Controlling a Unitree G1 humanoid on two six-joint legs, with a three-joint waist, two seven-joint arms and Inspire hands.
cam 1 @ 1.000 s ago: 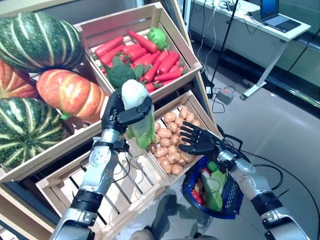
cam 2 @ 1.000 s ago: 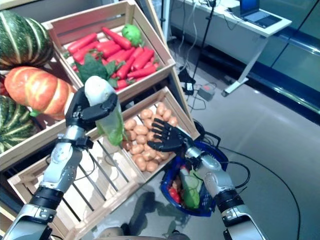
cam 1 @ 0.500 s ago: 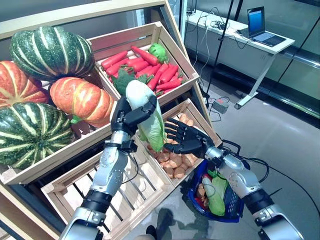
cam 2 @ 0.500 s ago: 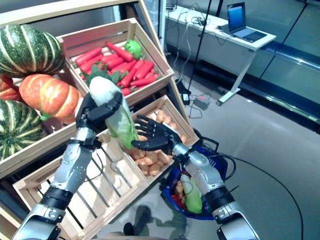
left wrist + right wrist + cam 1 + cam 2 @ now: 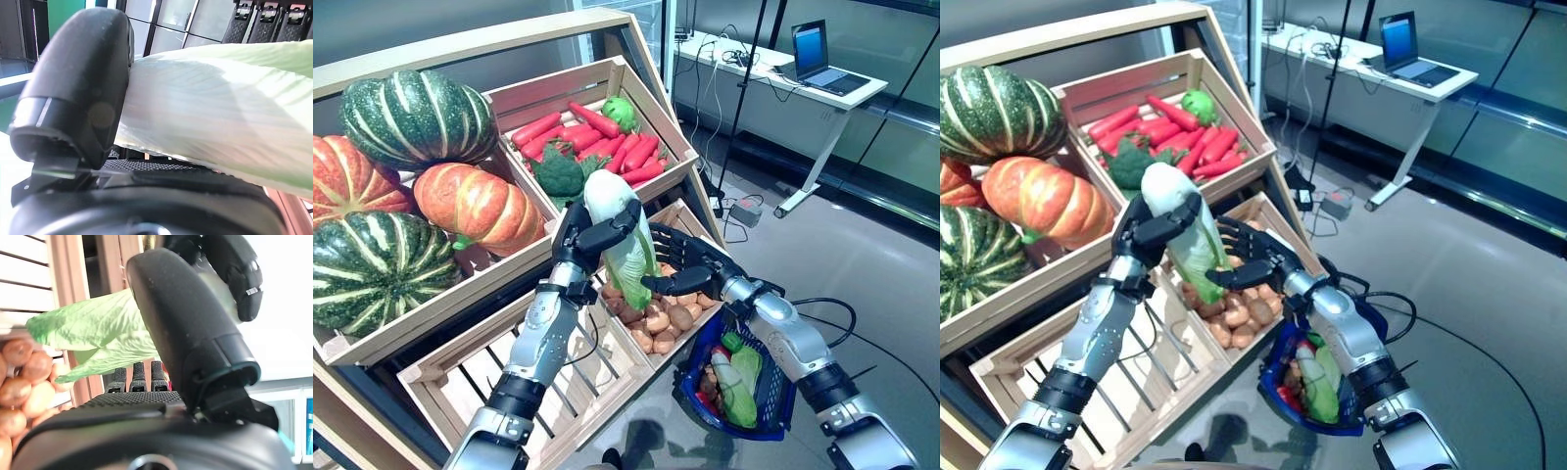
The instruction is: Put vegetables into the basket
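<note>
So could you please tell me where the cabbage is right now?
The cabbage is held in the left hand, in the middle of the eye views, above the potato crate, with the open right hand beside its leafy end.

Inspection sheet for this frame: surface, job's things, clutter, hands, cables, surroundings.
Surface: tiered wooden stand of crates.
Job's things: cabbage held above the potato crate; blue basket standing below the right forearm, already holding green and red vegetables.
Clutter: pumpkins, carrots with broccoli, potatoes, empty slatted crate.
Hands: left hand curled round the cabbage; right hand open, fingers spread beside the cabbage's leafy end.
Cables: several hanging from the desk to the floor.
Surroundings: laptop on the desk, glass wall behind.
</note>
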